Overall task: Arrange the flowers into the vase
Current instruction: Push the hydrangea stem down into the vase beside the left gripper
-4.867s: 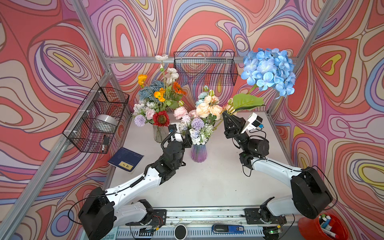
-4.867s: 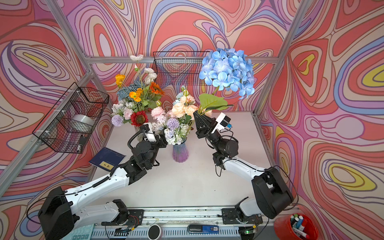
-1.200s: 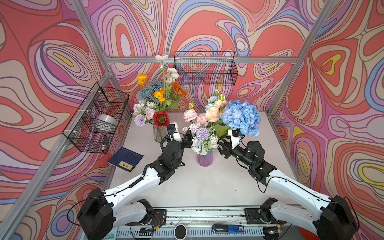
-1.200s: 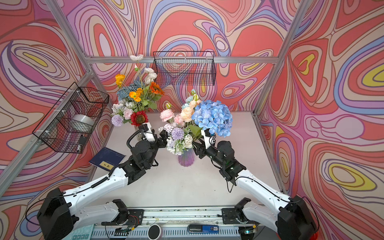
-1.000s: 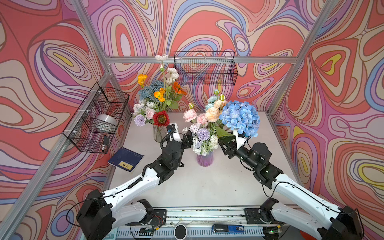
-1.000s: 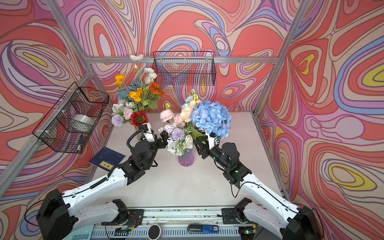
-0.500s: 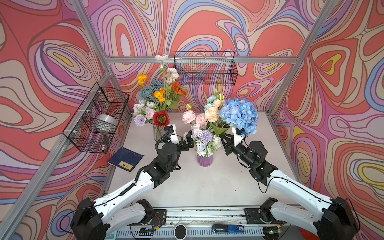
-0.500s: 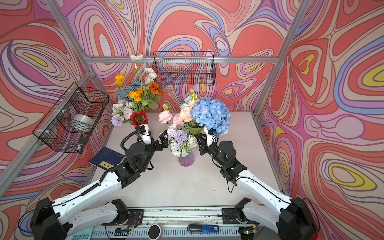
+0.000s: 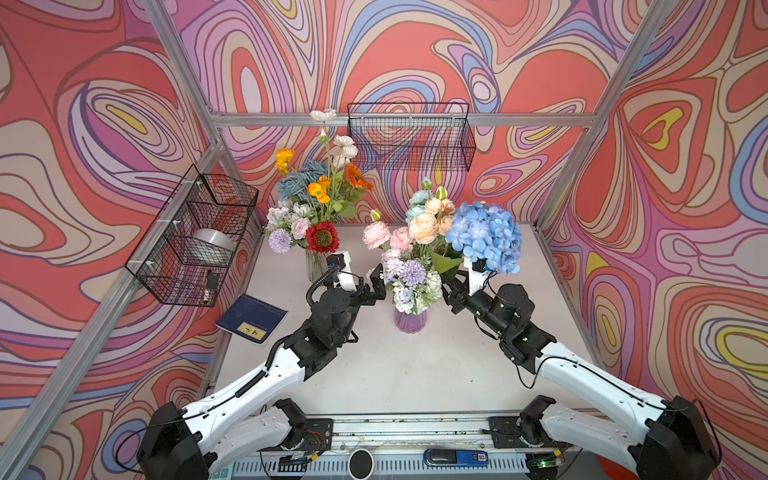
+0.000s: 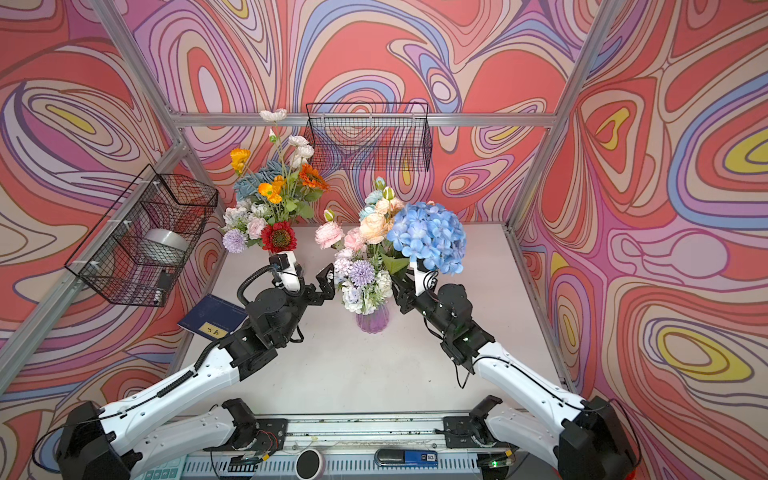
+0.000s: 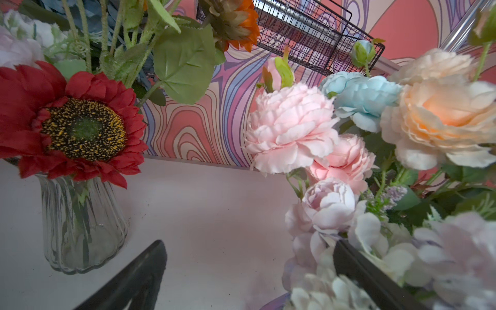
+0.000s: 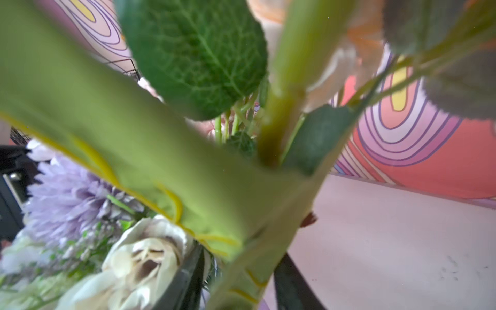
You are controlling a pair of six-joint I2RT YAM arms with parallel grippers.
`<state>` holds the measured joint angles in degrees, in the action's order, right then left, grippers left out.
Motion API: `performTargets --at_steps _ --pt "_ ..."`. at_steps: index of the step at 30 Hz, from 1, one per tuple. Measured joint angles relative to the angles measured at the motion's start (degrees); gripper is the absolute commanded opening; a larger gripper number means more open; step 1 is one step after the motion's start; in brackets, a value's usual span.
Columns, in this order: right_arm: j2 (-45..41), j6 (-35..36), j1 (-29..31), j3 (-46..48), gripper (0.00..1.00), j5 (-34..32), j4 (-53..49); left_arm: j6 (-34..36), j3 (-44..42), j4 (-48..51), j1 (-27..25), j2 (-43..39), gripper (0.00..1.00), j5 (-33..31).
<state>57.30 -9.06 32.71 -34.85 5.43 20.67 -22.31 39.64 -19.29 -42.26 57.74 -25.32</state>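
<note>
In both top views a purple vase (image 9: 410, 322) is seen standing near the middle of the table (image 9: 415, 374), filled with flowers (image 9: 409, 274) in pink, peach, lilac and white. A blue hydrangea (image 9: 484, 237) is seen at the bunch's two o'clock side. In the right wrist view its stem (image 12: 268, 214) is seen running down between the fingers (image 12: 188, 271) of the right gripper (image 12: 239, 260), which is set at three o'clock of the bunch. The stem is merely flanked, not squeezed. The left gripper (image 11: 249, 257) is held at nine o'clock of the bunch with its fingers spread wide and nothing between them; one of them is pushed in among the pale blooms. A clear glass vase (image 9: 316, 266), at ten o'clock of the purple one and apart from it, is filled with a second bunch, a red daisy (image 9: 322, 237) at its front. A dark blue notebook (image 9: 251, 319) is laid at the table's eight o'clock edge.
</note>
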Motion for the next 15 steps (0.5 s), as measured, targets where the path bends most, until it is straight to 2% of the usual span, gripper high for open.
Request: performTargets --at_steps 8,15 --pt "-8.68 1.29 0.00 2.62 0.68 -1.51 -9.81 -0.04 1.33 0.85 1.07 -2.12 1.00 2.67" --pt "-7.45 -0.04 0.31 7.10 0.70 2.47 -10.88 -0.44 3.08 1.95 3.21 -2.62 1.00 7.39"
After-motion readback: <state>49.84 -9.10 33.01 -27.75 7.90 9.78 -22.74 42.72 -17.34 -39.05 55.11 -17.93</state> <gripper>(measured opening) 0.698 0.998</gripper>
